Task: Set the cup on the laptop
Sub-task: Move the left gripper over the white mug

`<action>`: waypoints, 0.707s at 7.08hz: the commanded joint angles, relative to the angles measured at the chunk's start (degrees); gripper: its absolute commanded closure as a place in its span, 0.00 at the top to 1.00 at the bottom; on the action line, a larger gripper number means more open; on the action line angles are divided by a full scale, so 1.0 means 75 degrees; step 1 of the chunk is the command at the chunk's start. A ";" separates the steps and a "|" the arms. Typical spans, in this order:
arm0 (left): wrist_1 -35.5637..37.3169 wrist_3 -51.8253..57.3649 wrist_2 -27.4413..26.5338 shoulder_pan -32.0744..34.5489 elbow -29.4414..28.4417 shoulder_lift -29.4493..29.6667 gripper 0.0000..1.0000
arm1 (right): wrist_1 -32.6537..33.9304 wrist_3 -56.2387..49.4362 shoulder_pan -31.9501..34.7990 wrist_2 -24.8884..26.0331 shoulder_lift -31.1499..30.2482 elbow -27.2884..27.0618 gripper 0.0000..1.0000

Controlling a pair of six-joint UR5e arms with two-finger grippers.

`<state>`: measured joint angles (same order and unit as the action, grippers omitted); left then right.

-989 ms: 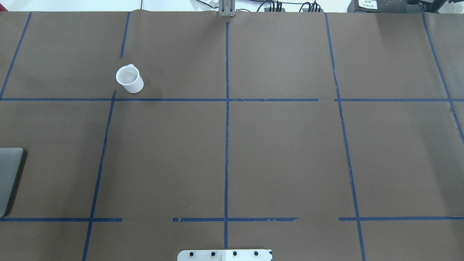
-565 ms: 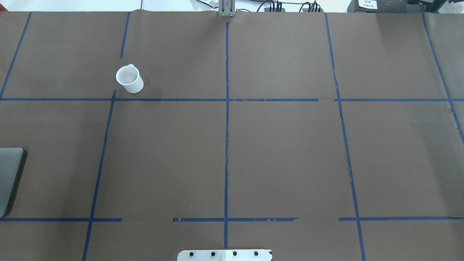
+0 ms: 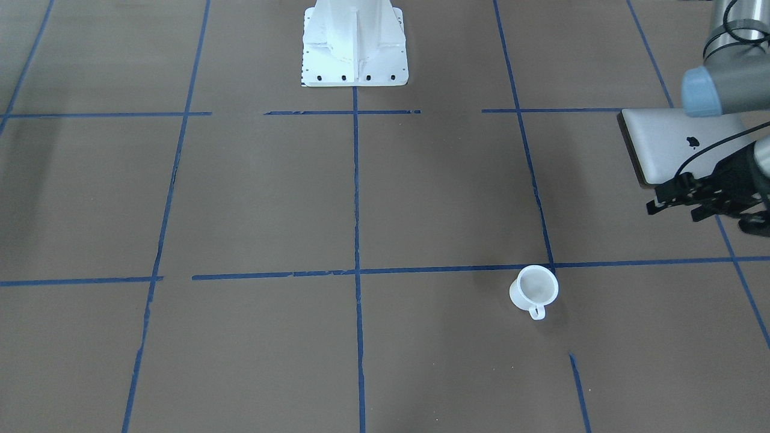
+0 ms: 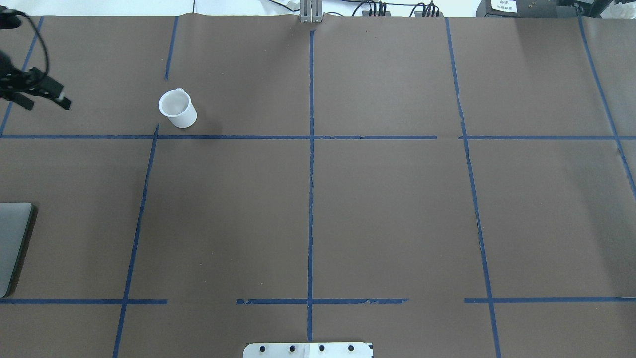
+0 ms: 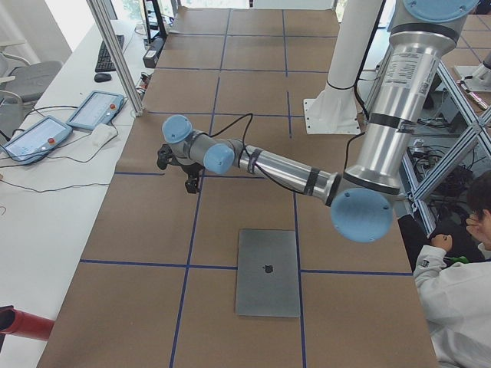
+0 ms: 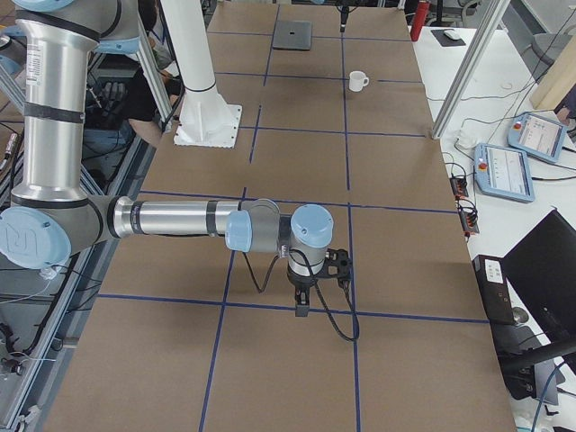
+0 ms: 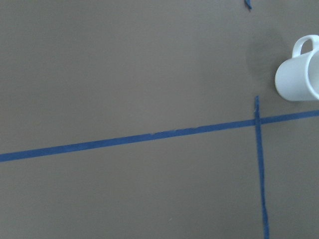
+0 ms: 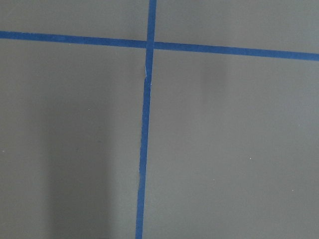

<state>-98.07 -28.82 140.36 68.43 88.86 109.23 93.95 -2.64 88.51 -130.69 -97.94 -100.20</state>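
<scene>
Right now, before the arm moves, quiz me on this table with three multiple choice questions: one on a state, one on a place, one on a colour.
1. The laptop has its lid: A open, B half raised, C closed.
2. The cup stands: A on the laptop, B on the table beside a blue tape line, C against the robot's base.
3. The cup is: A white, B red, C black.

Answers: C, the lid lies flat with its logo facing up. B, brown table paper shows all around the cup, and the laptop is well apart from it. A, its body and handle are plain white.
</scene>
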 commanded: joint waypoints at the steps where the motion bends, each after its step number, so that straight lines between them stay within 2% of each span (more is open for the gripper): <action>1: -0.0327 -0.1414 -0.0246 -0.0766 -0.1622 0.1777 1.00 | 0.0000 0.0000 0.0000 0.0000 -0.0008 0.0000 1.00; 2: -0.0771 -0.2057 -0.0524 -0.0803 -0.2488 0.2410 1.00 | 0.0000 0.0000 0.0000 0.0000 0.0004 0.0000 1.00; 5: -0.1837 -0.2496 -0.0959 -0.0989 -0.4506 0.3679 1.00 | 0.0000 0.0000 0.0000 0.0000 -0.0008 0.0000 1.00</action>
<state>-108.06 -46.22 134.81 61.88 61.31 133.29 93.96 -2.64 88.51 -130.69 -97.99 -100.20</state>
